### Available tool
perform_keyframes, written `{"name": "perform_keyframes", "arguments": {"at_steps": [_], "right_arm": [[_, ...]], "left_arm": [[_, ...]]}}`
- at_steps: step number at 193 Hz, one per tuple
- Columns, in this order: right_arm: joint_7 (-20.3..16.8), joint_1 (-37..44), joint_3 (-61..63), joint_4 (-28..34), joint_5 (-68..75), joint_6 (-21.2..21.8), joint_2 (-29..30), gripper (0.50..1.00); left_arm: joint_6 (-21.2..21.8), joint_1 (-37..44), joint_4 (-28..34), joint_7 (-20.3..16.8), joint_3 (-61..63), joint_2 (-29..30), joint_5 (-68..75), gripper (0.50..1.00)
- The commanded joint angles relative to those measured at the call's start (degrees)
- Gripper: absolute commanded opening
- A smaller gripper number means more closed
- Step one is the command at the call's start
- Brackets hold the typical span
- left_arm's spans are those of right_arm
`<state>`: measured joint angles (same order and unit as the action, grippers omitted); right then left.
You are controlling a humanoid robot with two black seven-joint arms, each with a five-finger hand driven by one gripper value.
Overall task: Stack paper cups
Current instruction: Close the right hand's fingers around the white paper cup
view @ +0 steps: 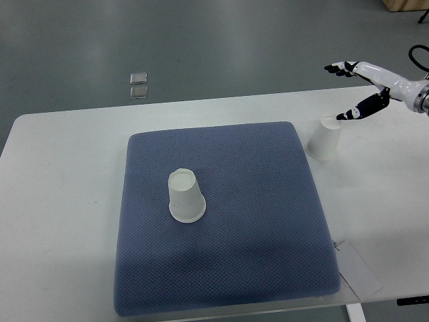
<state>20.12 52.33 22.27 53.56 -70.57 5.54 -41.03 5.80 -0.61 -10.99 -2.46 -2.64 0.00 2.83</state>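
Right hand (pixel 358 87): entered from the picture's right edge, raised over the table's far right part, fingers spread and holding nothing; one dark fingertip hung just above the nearer cup. Paper cup (pixel 324 138): upside down on the bare white table (pixel 60 201), just off the mat's right edge, directly below that fingertip. Second paper cup (pixel 186 196): upside down near the middle of the blue mat (pixel 268 221), well apart from the first. Paper sheet (pixel 358 272): at the table's near right corner.
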Motion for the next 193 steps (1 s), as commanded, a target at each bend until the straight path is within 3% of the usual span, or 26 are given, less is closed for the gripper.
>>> {"name": "perform_keyframes", "arguments": {"at_steps": [1,56,193], "right_arm": [[0.27,2.51,-4.78,0.05,-2.73,-0.09,-0.01,0.93],[0.18,8.31,-17.35,-1.53,-5.46,-0.61,1.92,0.93],[-0.17,8.31,-19.9,-11.2,-12.22,-5.18,8.16,0.928]], "left_arm": [[0.0,0.0,0.0,0.0,0.0,0.0,-0.01,1.0],[0.0,0.0,0.0,0.0,0.0,0.0,-0.01,1.0],[0.0,0.0,0.0,0.0,0.0,0.0,-0.01,1.0]]}}
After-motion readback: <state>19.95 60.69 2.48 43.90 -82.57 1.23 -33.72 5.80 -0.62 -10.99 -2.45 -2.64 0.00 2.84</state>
